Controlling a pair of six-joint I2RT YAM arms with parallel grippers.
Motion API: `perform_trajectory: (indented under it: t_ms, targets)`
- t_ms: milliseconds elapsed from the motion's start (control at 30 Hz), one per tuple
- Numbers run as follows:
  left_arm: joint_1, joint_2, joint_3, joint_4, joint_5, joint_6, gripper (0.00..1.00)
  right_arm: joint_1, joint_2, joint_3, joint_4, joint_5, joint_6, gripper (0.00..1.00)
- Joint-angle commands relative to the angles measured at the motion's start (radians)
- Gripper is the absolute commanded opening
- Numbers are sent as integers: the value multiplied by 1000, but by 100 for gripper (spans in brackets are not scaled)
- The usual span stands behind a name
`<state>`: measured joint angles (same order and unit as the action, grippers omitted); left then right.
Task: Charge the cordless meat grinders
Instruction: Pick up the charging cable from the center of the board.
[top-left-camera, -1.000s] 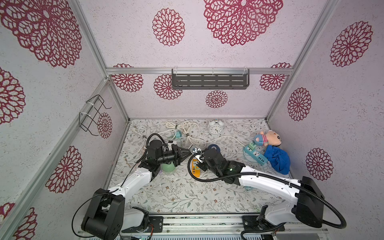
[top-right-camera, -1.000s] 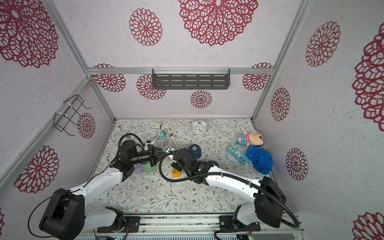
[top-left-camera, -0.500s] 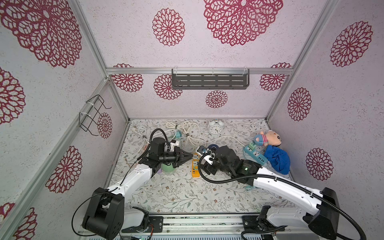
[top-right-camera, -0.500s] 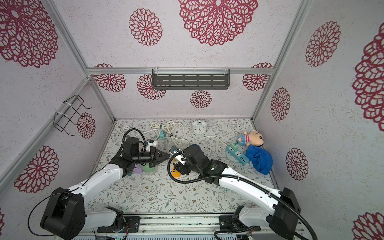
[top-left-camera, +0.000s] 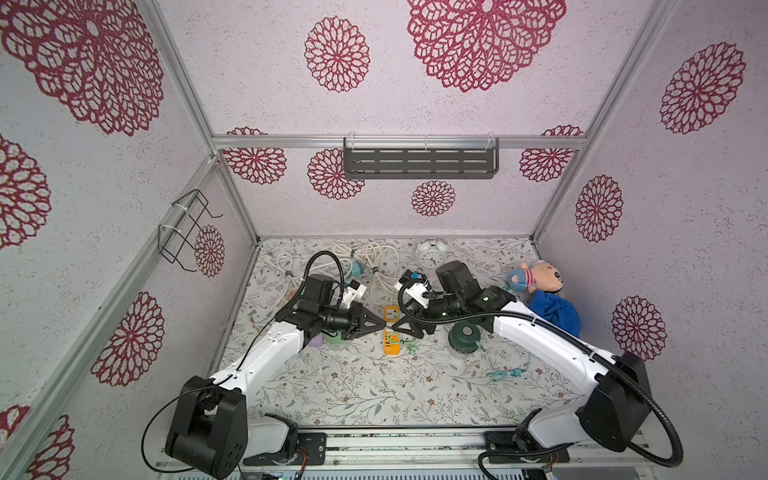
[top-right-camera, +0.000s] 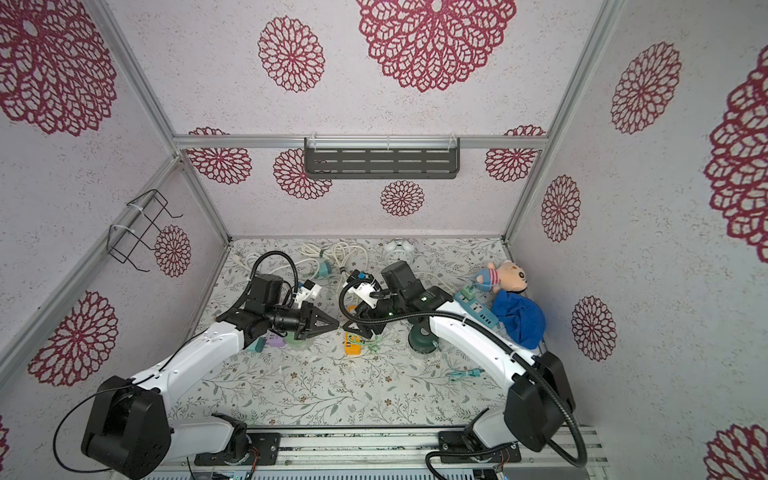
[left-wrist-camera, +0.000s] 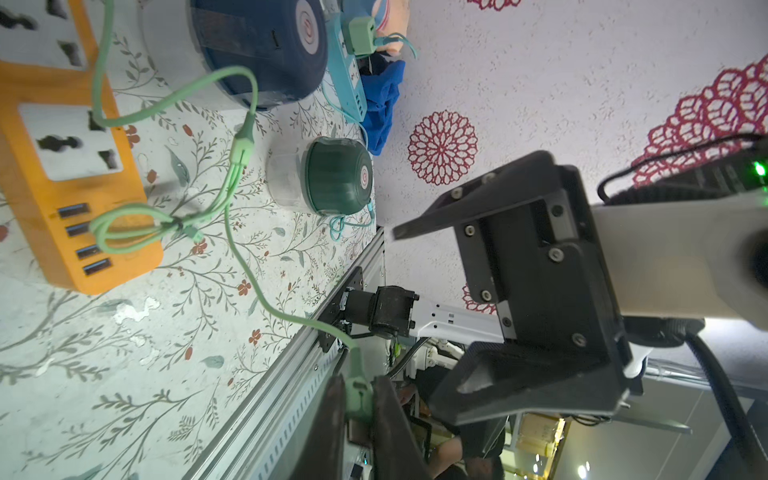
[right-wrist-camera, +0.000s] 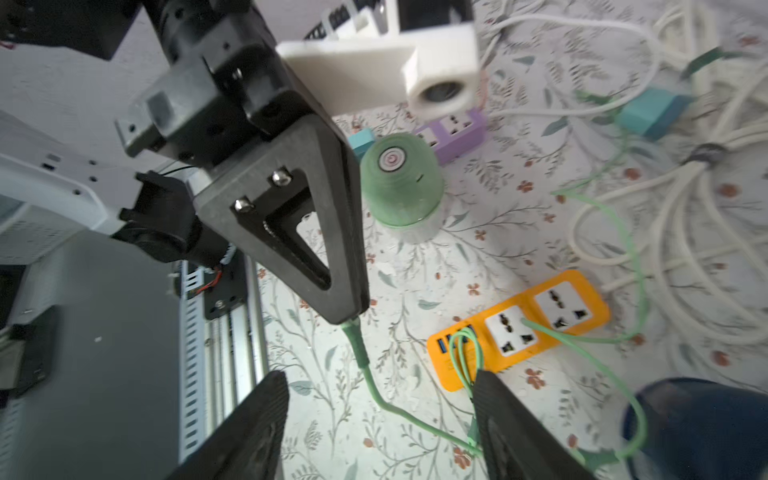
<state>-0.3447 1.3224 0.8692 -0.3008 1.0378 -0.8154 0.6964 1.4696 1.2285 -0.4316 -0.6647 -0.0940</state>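
My left gripper (top-left-camera: 383, 323) (left-wrist-camera: 359, 384) is shut on the plug end of a light green charging cable (left-wrist-camera: 245, 266) (right-wrist-camera: 374, 382), held above the table. The cable runs down to the orange power strip (top-left-camera: 391, 348) (right-wrist-camera: 519, 328). My right gripper (top-left-camera: 405, 329) (right-wrist-camera: 378, 376) faces the left one tip to tip, open, with the cable hanging outside its fingers untouched. The mint green meat grinder (right-wrist-camera: 401, 183) (top-right-camera: 297, 344) stands under my left gripper. The dark green grinder (top-left-camera: 463, 334) (left-wrist-camera: 336, 176) stands by my right arm. The navy blue one (left-wrist-camera: 266, 41) is beside the orange strip.
A purple power strip (right-wrist-camera: 457, 129) lies left of the mint grinder. A blue strip (top-right-camera: 478, 309), blue cloth (top-left-camera: 555, 313) and plush toy (top-left-camera: 540, 278) sit at the right wall. White cable coils (top-left-camera: 374, 257) and an alarm clock (top-left-camera: 430, 255) lie at the back. A teal cable (top-left-camera: 509, 374) lies front right.
My right gripper has opened. My left gripper has shifted a little toward the front, still shut on the green plug.
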Motion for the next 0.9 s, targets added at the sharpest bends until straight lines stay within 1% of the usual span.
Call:
perform_trajectory:
  t_ms: [0,67,200,333,400,500,733,867]
  targets:
    - [-4,-4,38,-92,40,135,2,-5,33,60,-52,-208,17,66]
    - [-4,7,42,-89,54,140,1,-5,53,63,-64,-230,13,63]
    - [-4,11,51,-103,76,156,1,-5,67,52,-70,-234,12,59]
    - [-5,-2,57,-120,80,170,1,-5,67,46,-61,-231,17,50]
    - [-4,-6,57,-123,82,172,0,-5,68,48,-61,-229,17,44]
    - [-4,-8,58,-131,80,175,0,-5,73,50,-61,-231,18,41]
    - [-2,-11,68,-134,80,174,0,-5,97,51,-79,-225,13,40]
    - [-2,-12,74,-140,80,175,0,-5,104,45,-82,-210,15,45]
